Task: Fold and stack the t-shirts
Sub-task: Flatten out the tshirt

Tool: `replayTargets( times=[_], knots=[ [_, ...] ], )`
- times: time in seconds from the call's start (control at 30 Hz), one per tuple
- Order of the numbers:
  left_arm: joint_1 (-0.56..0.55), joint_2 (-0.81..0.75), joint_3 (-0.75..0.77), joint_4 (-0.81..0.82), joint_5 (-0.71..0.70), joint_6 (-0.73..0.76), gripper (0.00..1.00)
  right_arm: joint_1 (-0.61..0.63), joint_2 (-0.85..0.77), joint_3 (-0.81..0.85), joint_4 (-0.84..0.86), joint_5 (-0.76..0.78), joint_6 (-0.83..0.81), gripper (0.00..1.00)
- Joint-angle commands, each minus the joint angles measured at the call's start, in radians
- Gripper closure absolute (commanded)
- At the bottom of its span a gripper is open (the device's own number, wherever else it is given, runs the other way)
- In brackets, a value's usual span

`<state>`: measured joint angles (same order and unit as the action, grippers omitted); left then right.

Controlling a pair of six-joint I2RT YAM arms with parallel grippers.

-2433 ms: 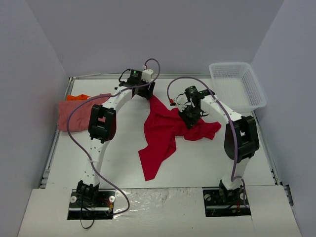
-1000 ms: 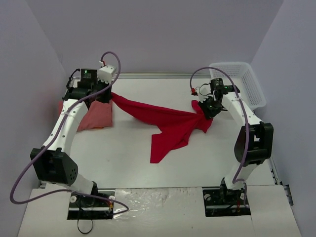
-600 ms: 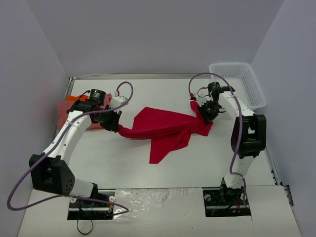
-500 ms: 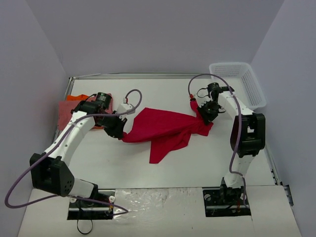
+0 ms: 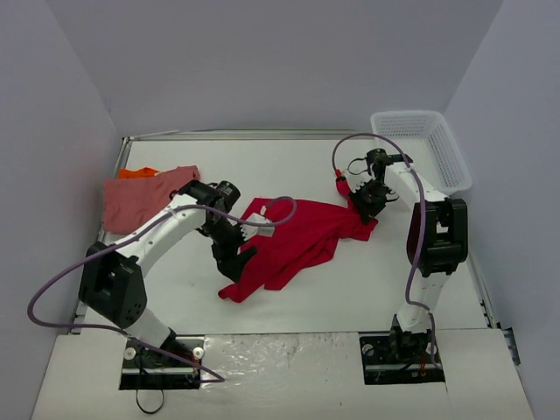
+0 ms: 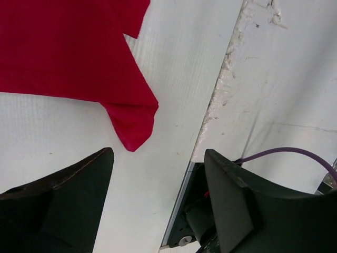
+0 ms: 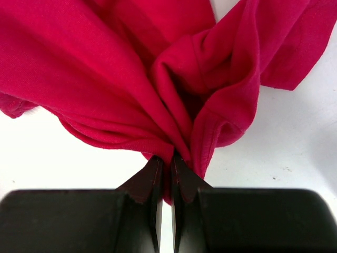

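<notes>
The bright red t-shirt [image 5: 297,238] lies crumpled across the middle of the table. My right gripper [image 5: 360,199] is shut on a bunched fold at its right end; the right wrist view shows the cloth [image 7: 131,68] pinched between the closed fingertips [image 7: 167,167]. My left gripper [image 5: 236,259] is open and empty, just above the shirt's near-left part. In the left wrist view [image 6: 158,179] a corner of the red cloth [image 6: 131,124] lies ahead of the spread fingers, not between them. The salmon pink t-shirt [image 5: 140,198] lies at the far left, with the orange one [image 5: 137,172] peeking out behind it.
A white mesh basket [image 5: 422,150] stands at the back right corner. The table's near edge and my left arm's base [image 6: 210,221] show in the left wrist view. Grey walls close in the left, back and right sides.
My left gripper swung from the far left toward the front centre, dragging the shirt's left end along, then let go. The shirt is now slack on the table. My right gripper stayed shut on it.
</notes>
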<state>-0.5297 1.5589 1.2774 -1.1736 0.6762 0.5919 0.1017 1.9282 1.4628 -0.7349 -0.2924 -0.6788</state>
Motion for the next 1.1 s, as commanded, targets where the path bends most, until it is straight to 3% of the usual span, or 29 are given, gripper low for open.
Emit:
replayTargets(
  times=[0.0,0.13,0.27,0.47,0.67,1.07],
  knots=[
    [0.04,-0.022,0.118,-0.029,0.005,0.051,0.31,0.007,0.025,0.025,-0.055,0.016,0.001,1.0],
    [0.18,0.024,0.209,0.083,0.031,0.017,0.32,0.01,0.046,0.036,-0.055,0.006,0.008,1.0],
    [0.305,0.235,0.325,0.134,0.135,-0.029,0.33,0.023,0.063,0.048,-0.054,-0.002,0.021,1.0],
    [0.329,0.588,0.588,0.008,0.344,-0.035,0.37,0.033,0.072,0.05,-0.055,-0.001,0.028,1.0],
    [0.33,0.778,0.758,0.026,0.353,-0.103,0.41,0.033,0.087,0.039,-0.054,0.009,0.025,1.0],
    [0.349,0.865,0.853,0.161,0.24,-0.204,0.41,0.033,0.121,0.045,-0.052,-0.013,0.027,1.0]
  ],
)
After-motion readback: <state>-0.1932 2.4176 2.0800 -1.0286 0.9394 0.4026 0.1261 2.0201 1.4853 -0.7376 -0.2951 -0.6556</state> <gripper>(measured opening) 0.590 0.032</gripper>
